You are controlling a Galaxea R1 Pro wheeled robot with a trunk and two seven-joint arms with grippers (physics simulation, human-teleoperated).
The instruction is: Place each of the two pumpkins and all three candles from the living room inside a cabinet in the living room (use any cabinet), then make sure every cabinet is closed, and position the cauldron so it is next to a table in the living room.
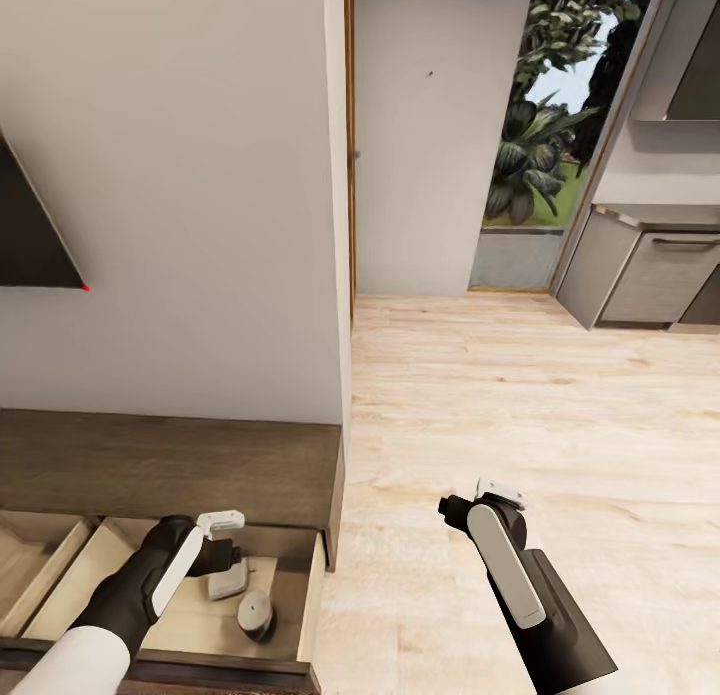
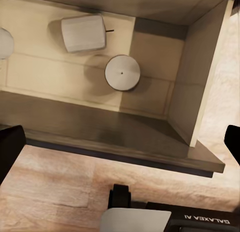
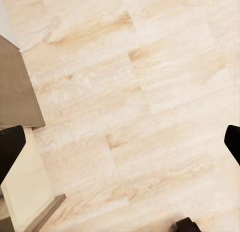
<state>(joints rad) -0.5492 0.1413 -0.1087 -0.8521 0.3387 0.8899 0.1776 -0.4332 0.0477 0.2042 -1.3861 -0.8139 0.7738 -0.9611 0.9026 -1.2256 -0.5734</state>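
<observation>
The left gripper (image 1: 222,537) hangs above the pulled-out drawer (image 1: 312,585) of the cabinet (image 1: 170,465), and in the left wrist view its two dark fingers (image 2: 10,151) stand far apart at the two edges of the picture, with nothing between them. The right gripper (image 1: 478,497) is over the bare wooden floor (image 1: 520,395) to the right of the cabinet, its fingers (image 3: 10,153) also spread wide and empty. In the drawer two candles show clearly: one stands upright (image 2: 122,72) near the drawer's right wall, and one lies on its side (image 2: 84,33) just beside it, further in. A pale round shape (image 2: 3,43) at the edge of the left wrist view may be the third candle, but too little of it is seen to be sure. No pumpkin and no cauldron is seen here. I judge the risk to be mainly in the closing. If the front is pushed fast, the lying candle can roll and the standing one can tip. The left gripper is low over the drawer, so pushing before it is lifted out could catch it against the cabinet top. Another compartment (image 1: 40,565) at the left also stands open, and it could easily be forgotten.
</observation>
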